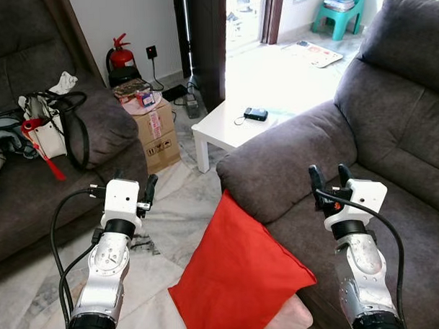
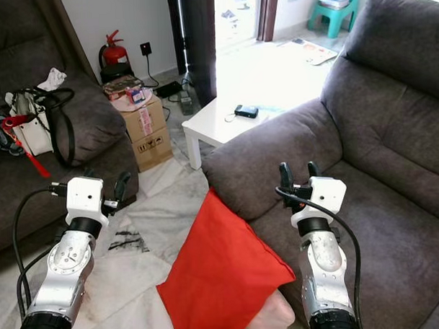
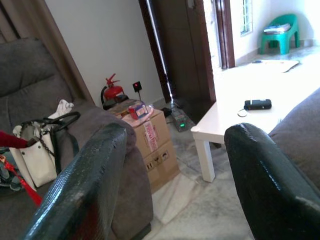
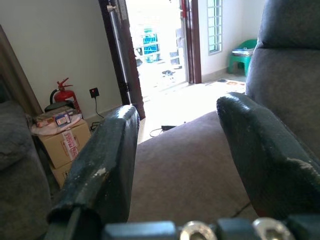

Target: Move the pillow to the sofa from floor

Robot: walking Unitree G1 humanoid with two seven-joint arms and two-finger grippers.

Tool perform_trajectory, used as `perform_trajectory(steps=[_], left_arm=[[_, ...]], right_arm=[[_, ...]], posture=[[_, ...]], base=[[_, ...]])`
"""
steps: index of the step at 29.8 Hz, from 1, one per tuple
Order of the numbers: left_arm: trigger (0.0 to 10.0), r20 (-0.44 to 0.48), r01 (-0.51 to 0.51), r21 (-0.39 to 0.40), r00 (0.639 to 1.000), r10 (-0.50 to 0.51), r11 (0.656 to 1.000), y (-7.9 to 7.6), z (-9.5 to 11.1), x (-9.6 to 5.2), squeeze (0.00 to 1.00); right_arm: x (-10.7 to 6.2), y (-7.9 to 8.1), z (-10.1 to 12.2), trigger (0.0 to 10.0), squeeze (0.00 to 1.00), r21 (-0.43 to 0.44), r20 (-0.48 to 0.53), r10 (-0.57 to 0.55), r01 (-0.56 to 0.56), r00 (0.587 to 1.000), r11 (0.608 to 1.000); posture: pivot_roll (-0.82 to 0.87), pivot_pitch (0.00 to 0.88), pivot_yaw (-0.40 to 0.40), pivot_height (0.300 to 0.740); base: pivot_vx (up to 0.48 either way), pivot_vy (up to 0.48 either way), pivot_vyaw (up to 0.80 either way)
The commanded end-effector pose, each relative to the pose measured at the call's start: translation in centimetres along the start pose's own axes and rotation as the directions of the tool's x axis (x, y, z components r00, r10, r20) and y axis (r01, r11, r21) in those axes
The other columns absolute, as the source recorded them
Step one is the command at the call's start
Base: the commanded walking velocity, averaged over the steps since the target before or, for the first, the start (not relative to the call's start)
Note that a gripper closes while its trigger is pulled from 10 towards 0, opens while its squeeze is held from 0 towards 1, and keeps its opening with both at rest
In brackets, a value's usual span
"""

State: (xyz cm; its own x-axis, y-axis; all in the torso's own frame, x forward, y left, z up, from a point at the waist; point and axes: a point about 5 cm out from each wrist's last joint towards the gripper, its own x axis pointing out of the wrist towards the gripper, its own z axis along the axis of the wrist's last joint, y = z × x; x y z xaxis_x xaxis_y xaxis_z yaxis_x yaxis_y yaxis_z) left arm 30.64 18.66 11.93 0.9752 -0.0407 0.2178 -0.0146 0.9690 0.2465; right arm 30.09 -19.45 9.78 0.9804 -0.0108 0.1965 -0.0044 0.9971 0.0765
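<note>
A red pillow (image 1: 238, 276) stands on the marble floor, leaning against the front of the grey sofa (image 1: 391, 129) on my right. My left gripper (image 1: 134, 185) is raised over the floor to the pillow's left, open and holding nothing. My right gripper (image 1: 329, 176) is raised over the sofa's seat, just right of the pillow's upper corner, also open and holding nothing. Both wrist views look between parted black fingers (image 3: 85, 185) (image 4: 105, 165) toward the far wall and doorway.
A second grey sofa (image 1: 33, 193) on my left holds a white handbag (image 1: 49, 127) and clothes. A cardboard box (image 1: 157, 134), a red fire extinguisher (image 1: 120, 58) and a white low table (image 1: 232, 124) carrying a small black device stand ahead.
</note>
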Motion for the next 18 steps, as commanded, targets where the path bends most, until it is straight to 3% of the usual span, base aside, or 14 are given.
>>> perform_trajectory(steps=[1,18], left_arm=[[10.0,0.003,-0.014,-0.003,1.0,0.014,1.0,0.3,0.0,0.0,0.0],[10.0,-0.014,-0.004,-0.004,1.0,0.004,1.0,0.1,-0.3,-1.1,0.0]], right_arm=[[-0.3,0.1,-0.3,10.0,0.0,0.006,-0.003,-0.002,0.002,1.0,1.0],[-1.2,0.3,-0.8,10.0,0.0,0.008,-0.04,0.008,-0.008,0.999,1.0]], posture=[[-0.06,0.035,0.021,0.74],[-0.06,0.101,0.011,0.74]], base=[[0.0,0.0,0.0],[0.0,0.0,0.0]])
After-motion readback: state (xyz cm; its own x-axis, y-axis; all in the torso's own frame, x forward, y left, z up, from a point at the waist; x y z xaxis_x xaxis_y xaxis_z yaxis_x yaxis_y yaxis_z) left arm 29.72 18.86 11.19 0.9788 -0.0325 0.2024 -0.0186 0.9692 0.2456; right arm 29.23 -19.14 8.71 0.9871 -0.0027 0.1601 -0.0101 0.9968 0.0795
